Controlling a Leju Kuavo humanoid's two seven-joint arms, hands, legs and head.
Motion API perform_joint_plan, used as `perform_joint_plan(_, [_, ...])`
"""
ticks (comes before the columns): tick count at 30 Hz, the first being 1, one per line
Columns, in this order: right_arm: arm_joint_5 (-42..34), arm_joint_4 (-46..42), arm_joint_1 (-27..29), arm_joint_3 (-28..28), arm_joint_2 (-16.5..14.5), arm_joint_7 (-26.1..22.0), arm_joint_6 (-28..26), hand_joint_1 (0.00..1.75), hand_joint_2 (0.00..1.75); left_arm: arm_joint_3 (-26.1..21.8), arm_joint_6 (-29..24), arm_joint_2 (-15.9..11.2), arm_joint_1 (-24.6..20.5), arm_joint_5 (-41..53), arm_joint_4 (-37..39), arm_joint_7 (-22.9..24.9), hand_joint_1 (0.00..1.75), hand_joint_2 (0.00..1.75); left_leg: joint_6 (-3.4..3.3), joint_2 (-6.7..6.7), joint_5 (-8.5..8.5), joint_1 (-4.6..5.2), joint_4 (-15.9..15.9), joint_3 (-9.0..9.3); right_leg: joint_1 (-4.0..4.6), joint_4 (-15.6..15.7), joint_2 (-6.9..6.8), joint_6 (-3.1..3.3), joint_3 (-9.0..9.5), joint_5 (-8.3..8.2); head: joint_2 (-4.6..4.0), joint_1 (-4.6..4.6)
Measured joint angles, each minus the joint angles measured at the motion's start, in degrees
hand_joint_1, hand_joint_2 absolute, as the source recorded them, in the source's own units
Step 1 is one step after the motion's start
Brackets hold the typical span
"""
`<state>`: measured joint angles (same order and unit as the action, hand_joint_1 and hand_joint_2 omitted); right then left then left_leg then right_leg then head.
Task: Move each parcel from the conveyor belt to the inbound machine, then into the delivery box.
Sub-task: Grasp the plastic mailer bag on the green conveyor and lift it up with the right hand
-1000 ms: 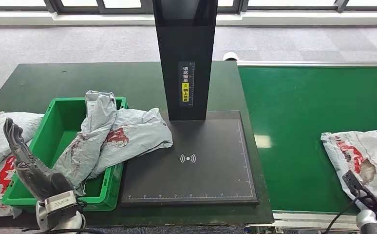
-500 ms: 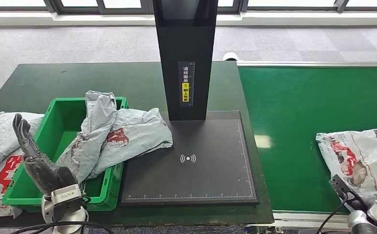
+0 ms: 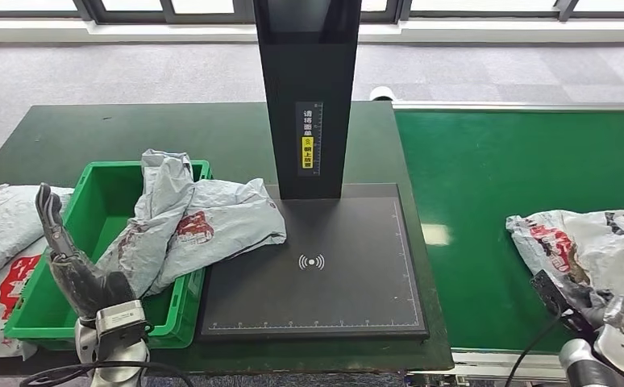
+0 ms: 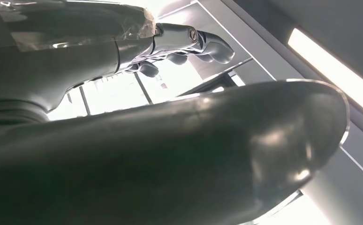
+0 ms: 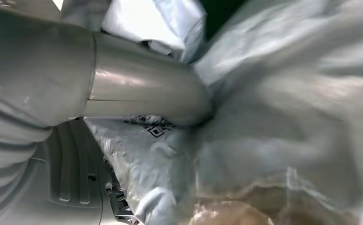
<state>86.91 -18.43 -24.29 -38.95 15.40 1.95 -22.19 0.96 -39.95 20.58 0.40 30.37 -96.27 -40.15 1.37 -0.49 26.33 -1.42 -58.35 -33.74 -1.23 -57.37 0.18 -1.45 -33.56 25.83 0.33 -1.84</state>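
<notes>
Right wrist view: right robot hand [image 5: 137,93] grips grey parcel [image 5: 283,117].

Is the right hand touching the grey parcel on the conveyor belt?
Touching. In the right wrist view the right hand's thumb presses into the grey parcel, whose film creases around it with no gap.

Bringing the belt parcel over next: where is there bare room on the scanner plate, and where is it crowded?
The scanner plate is bare from its centre symbol to the belt-side edge and front ruler. Its crate-side corner is crowded: a grey parcel spills over the green crate rim onto it. The left hand stands before the crate.
</notes>
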Motion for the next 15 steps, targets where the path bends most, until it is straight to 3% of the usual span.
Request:
perform_joint_plan(4, [-1.34, -1.01, -0.91, -0.02, -1.11, -3.15, -3.46, 1.75, 1.75, -0.01, 0.00, 0.09, 0.54, 0.56, -0.41, 0.00, 0.00, 0.00, 0.00, -0.01, 0.00, -0.01, 0.00, -0.02, 0.01, 0.00, -0.01, 0.00, -0.02, 0.01, 0.01, 0.00])
perform_joint_plan(7, [-4.97, -2.94, -0.99, -0.23, -2.54, -8.43, -8.01, 1.75, 1.75, -0.02, 0.00, 0.25, 1.22, 1.05, -1.22, 0.00, 0.00, 0.00, 0.00, -0.02, 0.00, -0.01, 0.01, -0.04, 0.01, -0.01, -0.01, 0.00, -0.03, 0.01, 0.01, 0.01])
perform_joint_plan(12, [-20.16, -11.13, -0.23, -0.98, -6.77, -24.88, -13.28, 1.75, 1.75, -0.07, 0.00, 0.55, 2.48, 1.24, -2.89, 0.00, 0.00, 0.00, 0.00, -0.04, 0.00, -0.02, 0.01, -0.04, 0.02, -0.01, -0.03, 0.00, -0.05, 0.02, 0.00, 0.00])
perform_joint_plan(15, [-29.14, -21.18, 2.62, -0.43, -11.22, -31.58, -13.39, 1.75, 1.75, -0.11, 0.00, 0.57, 2.66, 1.60, -3.46, 0.00, 0.00, 0.00, 0.02, -0.13, -0.01, -0.05, 0.01, -0.05, 0.05, -0.01, -0.12, 0.03, -0.03, 0.04, 0.00, 0.00])
